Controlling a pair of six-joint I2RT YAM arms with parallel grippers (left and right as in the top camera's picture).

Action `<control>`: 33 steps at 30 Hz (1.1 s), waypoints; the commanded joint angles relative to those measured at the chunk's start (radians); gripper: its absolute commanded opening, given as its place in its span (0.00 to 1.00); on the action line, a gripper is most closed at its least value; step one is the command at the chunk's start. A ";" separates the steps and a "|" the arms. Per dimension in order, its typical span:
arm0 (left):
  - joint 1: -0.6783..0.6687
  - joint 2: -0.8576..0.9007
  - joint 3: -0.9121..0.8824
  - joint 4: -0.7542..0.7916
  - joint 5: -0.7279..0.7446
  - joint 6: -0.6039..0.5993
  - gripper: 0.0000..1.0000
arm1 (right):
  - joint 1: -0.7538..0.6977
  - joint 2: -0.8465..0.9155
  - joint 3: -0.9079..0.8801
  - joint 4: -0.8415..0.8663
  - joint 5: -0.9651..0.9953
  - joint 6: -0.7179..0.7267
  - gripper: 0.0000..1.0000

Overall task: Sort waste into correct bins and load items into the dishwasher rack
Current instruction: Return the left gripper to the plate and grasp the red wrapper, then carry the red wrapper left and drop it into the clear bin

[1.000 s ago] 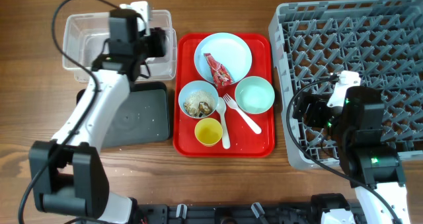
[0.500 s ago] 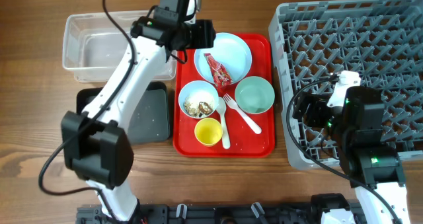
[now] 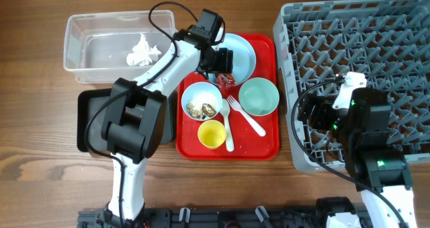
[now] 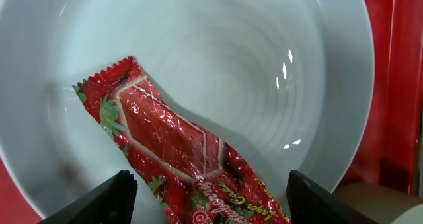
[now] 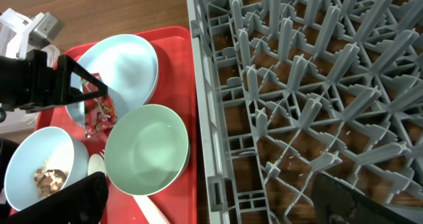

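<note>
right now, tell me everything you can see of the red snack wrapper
The red snack wrapper is glossy, crinkled foil printed with strawberries, green leaves and some lettering, and its upper end is crimped with a sawtooth edge. It lies flat and diagonally on the pale blue plate. The left end effector is open, one finger on either side of the wrapper's lower end. Whether either finger touches it cannot be told.

Glossy crinkled foil wrapper (image 4: 178, 151) on smooth shiny plate (image 4: 264, 65). Red tray (image 3: 265, 147) glossy plastic. Left of tray: clear plastic tub (image 3: 94, 26), crumpled paper tissue (image 3: 141, 51). Right of tray: matt grey plastic rack (image 3: 356, 40). Wood-grain table (image 3: 33, 120).
</note>
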 commanded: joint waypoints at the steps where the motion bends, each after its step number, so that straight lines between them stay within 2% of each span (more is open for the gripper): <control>1: -0.004 0.037 0.008 0.011 -0.018 -0.009 0.74 | 0.002 0.002 0.021 0.002 -0.001 -0.010 1.00; 4: -0.006 0.070 0.008 0.030 -0.018 -0.009 0.74 | 0.002 0.002 0.021 0.002 -0.002 -0.010 1.00; 6: -0.009 0.079 0.008 0.031 -0.018 -0.008 0.66 | 0.002 0.002 0.021 0.001 -0.002 -0.011 1.00; 8: -0.010 0.079 0.008 0.042 -0.018 -0.008 0.50 | 0.002 0.002 0.021 0.001 -0.002 -0.010 1.00; 12: -0.009 0.078 0.008 0.073 -0.018 -0.008 0.04 | 0.002 0.002 0.021 0.002 -0.001 -0.010 1.00; 17: 0.003 0.051 0.021 0.072 -0.019 0.002 0.04 | 0.002 0.002 0.021 0.001 -0.001 -0.011 1.00; 23: 0.076 -0.128 0.021 0.071 -0.048 0.002 0.04 | 0.002 0.002 0.021 0.002 0.002 -0.029 1.00; 28: 0.199 -0.273 0.021 0.044 -0.053 0.002 0.04 | 0.002 0.002 0.021 0.002 0.002 -0.029 1.00; 33: 0.364 -0.296 0.017 -0.078 -0.079 -0.005 0.04 | 0.002 0.002 0.021 0.002 0.002 -0.029 1.00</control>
